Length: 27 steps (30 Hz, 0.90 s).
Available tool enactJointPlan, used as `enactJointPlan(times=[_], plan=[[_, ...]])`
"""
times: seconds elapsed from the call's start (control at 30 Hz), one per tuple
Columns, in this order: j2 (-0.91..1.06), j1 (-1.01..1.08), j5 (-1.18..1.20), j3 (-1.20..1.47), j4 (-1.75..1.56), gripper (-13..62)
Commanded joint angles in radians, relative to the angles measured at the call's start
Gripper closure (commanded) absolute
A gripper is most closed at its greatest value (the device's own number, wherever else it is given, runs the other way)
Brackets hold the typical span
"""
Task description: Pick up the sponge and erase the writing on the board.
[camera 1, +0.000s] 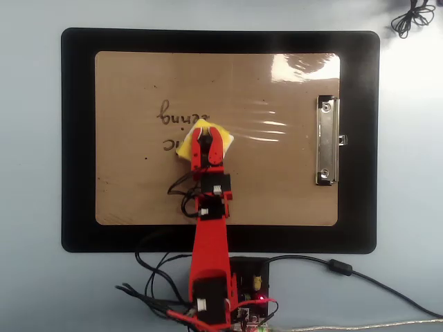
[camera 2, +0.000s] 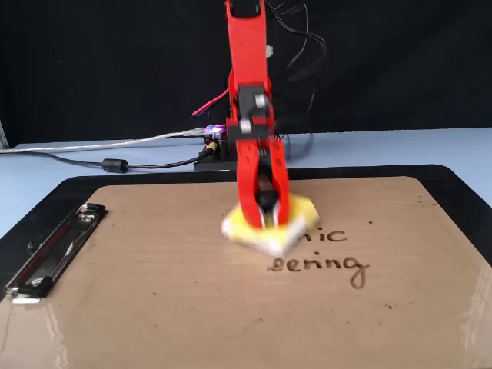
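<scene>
Pinching the sponge (camera 2: 270,225) between clenched gripper (camera 2: 265,223) jaws, pressed on the board (camera 2: 154,292), beside the writing (camera 2: 327,250)

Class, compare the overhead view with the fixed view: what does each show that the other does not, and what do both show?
Only the overhead view shows the whole black mat around the board and the coiled black cable at top right. Only the fixed view shows the dark backdrop. Both show the gripper shut on the sponge beside the writing on the board, plus the metal clip.
</scene>
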Motion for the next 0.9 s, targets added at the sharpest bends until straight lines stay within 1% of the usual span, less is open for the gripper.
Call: enactJointPlan(times=[0.0, 0.03, 0.1, 0.2, 0.23, 0.3, 0.33, 0.37, 0.47, 0.5, 0.57, 0.6, 0.63, 0.7, 0.73, 0.8, 0.83, 0.87], plan=[[-0.249, -0.025, -0.023, -0.229, -0.021, 57.3], [-0.302, -0.026, -0.023, -0.316, -0.009, 57.3], [-0.272, -0.032, -0.023, -0.265, -0.008, 57.2], [0.035, -0.072, -0.026, 0.103, -0.009, 57.3], [0.187, -0.095, -0.029, 0.255, -0.006, 57.2], [0.354, -0.106, -0.032, 0.410, -0.011, 57.2], [0.390, -0.104, -0.028, 0.440, -0.002, 57.3], [0.368, -0.104, -0.026, 0.422, -0.003, 57.3], [0.083, -0.095, -0.026, 0.115, -0.009, 57.3], [-0.046, -0.089, -0.025, -0.031, -0.015, 57.3], [-0.204, -0.067, -0.026, -0.219, -0.012, 57.3], [-0.192, -0.061, -0.025, -0.206, -0.014, 57.3], [-0.141, -0.060, -0.023, -0.153, -0.014, 57.3], [0.067, -0.057, -0.025, 0.083, -0.014, 57.3], [0.229, -0.055, -0.026, 0.239, -0.011, 57.3], [0.434, -0.049, -0.023, 0.431, -0.003, 57.3], [0.509, -0.034, -0.020, 0.494, -0.002, 57.3], [0.502, -0.012, -0.018, 0.488, -0.002, 57.3]])
